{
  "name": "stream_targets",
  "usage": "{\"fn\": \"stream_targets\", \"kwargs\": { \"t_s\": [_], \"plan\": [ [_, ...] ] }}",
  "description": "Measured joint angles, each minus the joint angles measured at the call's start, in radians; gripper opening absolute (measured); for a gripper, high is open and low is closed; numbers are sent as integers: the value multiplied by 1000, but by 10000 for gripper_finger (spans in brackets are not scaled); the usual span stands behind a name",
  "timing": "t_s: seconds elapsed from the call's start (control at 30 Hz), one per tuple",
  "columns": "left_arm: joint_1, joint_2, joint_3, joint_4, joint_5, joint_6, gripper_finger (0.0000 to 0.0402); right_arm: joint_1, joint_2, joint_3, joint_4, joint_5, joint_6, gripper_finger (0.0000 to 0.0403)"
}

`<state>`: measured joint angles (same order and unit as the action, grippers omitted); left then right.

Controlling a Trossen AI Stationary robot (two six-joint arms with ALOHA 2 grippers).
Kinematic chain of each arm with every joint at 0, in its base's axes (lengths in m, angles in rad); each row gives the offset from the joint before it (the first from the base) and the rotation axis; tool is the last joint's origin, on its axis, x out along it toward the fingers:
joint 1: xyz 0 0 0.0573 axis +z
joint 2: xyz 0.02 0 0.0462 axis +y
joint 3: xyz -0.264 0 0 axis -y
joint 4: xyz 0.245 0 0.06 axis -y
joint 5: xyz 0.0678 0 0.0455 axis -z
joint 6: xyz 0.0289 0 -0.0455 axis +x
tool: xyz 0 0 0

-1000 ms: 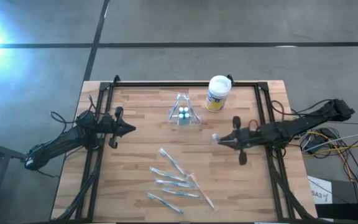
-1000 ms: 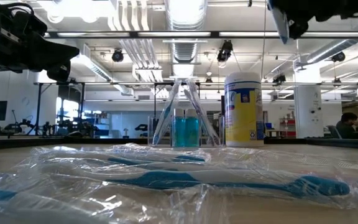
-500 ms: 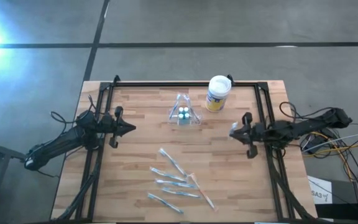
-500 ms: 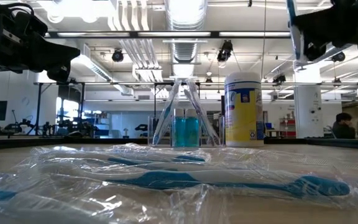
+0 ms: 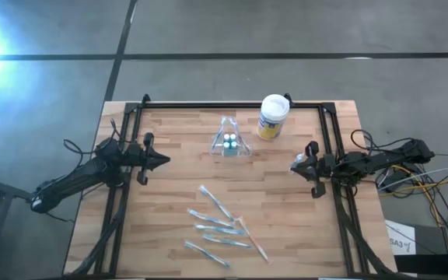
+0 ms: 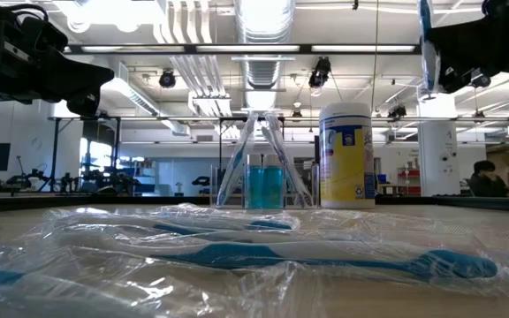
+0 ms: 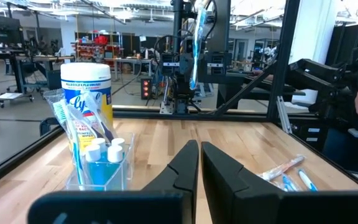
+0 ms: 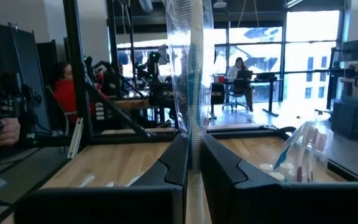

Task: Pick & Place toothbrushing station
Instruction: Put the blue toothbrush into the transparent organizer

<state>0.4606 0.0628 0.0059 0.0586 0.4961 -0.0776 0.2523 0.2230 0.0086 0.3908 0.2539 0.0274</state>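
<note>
We see the toothbrushing station [image 5: 229,142] standing upright toward 12 o'clock of the table [image 5: 169,202], canister [image 5: 272,117] at its 2 o'clock. Right gripper [image 5: 297,165] at 3 o'clock pinches a wrapped toothbrush [image 8: 191,81]. Left gripper [image 5: 162,162] at 9 o'clock, fingers pressed together, empty.

The light butcher-block wooden table [image 5: 169,210] with its black metal frame carried a small clear plastic holder [image 5: 230,141] mid-back, a white-lidded yellow-labelled canister [image 5: 272,117] just beside it, and plastic-wrapped blue toothbrushes [image 5: 222,227] scattered near the front.
</note>
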Motion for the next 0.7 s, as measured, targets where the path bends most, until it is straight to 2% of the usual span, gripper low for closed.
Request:
{"fn": "stream_targets", "kwargs": {
  "t_s": [0.3,0.47,0.6,0.7],
  "plan": [
    [0,0,0,0,0,-6,26,0,2,0,-1,0,4,23],
    [0,0,0,19,10,-55,26,0,24,3,2,28,60,24],
    [0,-1,0,84,21,-77,26,-4,111,58,2,38,72,24],
    [-6,0,0,161,21,-128,26,-4,225,130,6,58,45,24]
  ]
}}
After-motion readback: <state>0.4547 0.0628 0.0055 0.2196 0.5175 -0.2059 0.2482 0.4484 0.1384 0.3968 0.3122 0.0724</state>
